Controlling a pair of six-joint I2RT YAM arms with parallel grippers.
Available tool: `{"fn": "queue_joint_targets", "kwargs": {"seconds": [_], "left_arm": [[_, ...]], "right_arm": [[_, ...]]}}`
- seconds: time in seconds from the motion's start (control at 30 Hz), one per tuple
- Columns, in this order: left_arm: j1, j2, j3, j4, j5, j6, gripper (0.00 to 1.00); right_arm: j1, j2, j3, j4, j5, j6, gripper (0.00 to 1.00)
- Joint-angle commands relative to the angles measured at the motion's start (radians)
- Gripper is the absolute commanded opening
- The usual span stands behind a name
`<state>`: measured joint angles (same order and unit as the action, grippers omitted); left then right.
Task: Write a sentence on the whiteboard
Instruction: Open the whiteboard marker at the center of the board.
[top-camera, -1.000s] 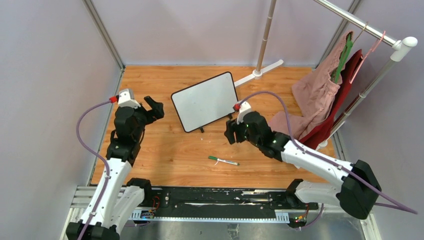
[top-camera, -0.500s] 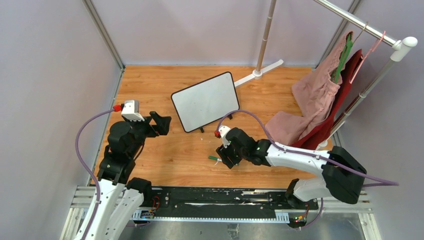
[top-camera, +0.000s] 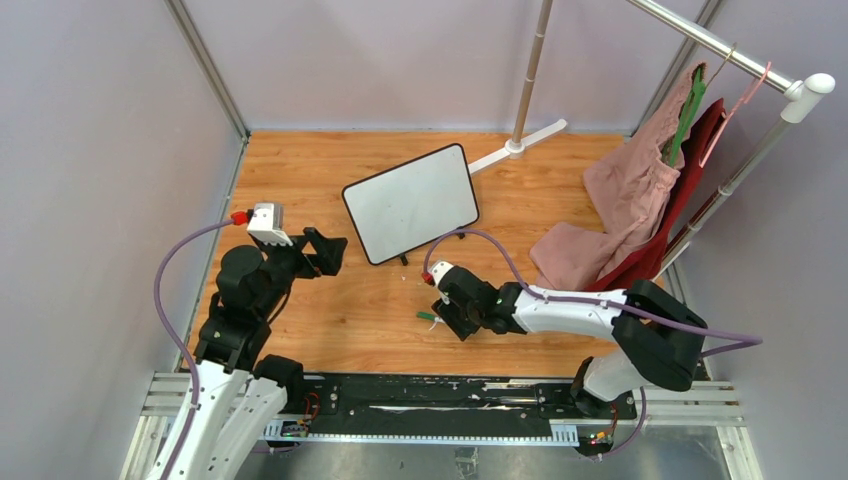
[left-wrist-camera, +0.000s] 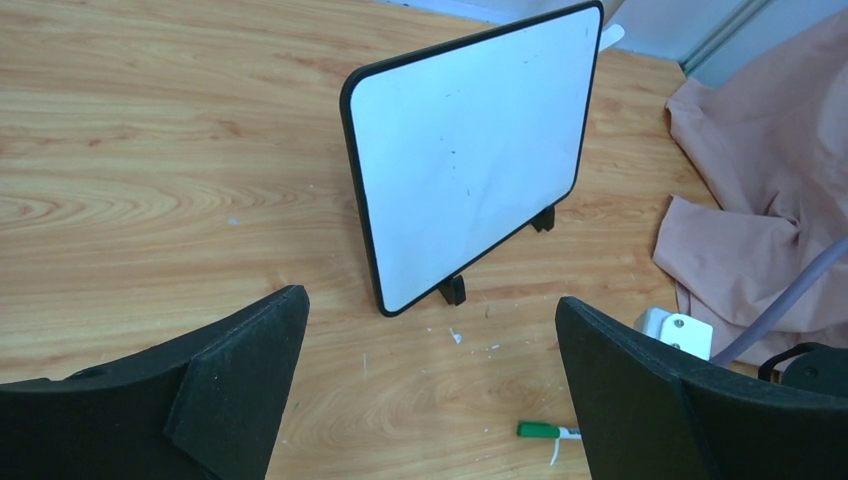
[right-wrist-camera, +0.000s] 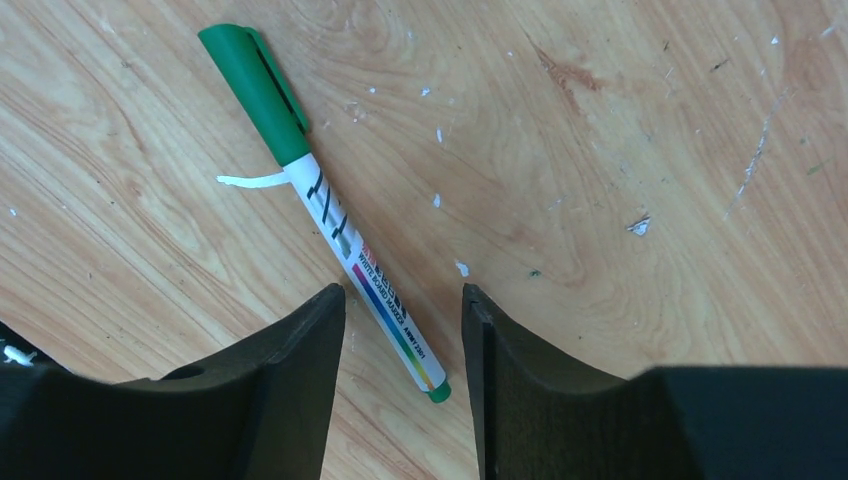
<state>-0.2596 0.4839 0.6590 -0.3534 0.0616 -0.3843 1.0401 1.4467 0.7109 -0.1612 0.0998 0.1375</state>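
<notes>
Pale lilac walls (top-camera: 90, 150) enclose a wooden tabletop (top-camera: 330, 160) (lightly scuffed) beside a garment rack (top-camera: 720, 48).

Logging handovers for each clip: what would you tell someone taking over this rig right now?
Left gripper: open, empty, held above the wooden table, facing the whiteboard.
Right gripper: open, lowered over the green marker, fingers on either side of its rear end, not clamped.
Whiteboard: propped tilted on its feet, blank.
Marker: flat on the table, cap on.
Done: right gripper lined up on the marker.
Left: grasp and lift the marker, take the cap off (probably with the left gripper), write the sentence.
</notes>
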Motion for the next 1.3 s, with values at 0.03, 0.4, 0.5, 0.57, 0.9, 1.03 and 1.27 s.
{"fn": "queue_joint_targets", "kwargs": {"seconds": [0.03,0.4,0.5,0.57,0.9,1.03,1.27], "left_arm": [[-0.009,-0.002,-0.019,0.034,0.04,0.012,1.0],[-0.012,0.002,-0.028,0.049,0.053,0.006,1.0],[-0.013,0.001,-0.029,0.051,0.052,0.004,1.0],[-0.015,0.0,-0.03,0.052,0.052,0.004,1.0],[-0.022,-0.014,-0.032,0.054,0.055,0.004,1.0],[-0.026,-0.02,-0.035,0.057,0.055,0.004,1.0],[-0.03,-0.027,-0.034,0.057,0.054,0.002,1.0]], "right_arm": [[0.024,0.01,-0.004,-0.024,0.058,0.061,0.45],[0.045,-0.052,-0.072,-0.064,0.193,0.348,0.14],[0.049,-0.062,-0.071,-0.077,0.175,0.375,0.21],[0.049,-0.055,-0.061,-0.093,0.175,0.379,0.33],[0.016,0.028,0.028,-0.15,0.149,0.327,0.4],[0.0,0.065,0.041,-0.148,0.119,0.313,0.33],[-0.008,0.08,0.016,-0.135,0.077,0.328,0.06]]}}
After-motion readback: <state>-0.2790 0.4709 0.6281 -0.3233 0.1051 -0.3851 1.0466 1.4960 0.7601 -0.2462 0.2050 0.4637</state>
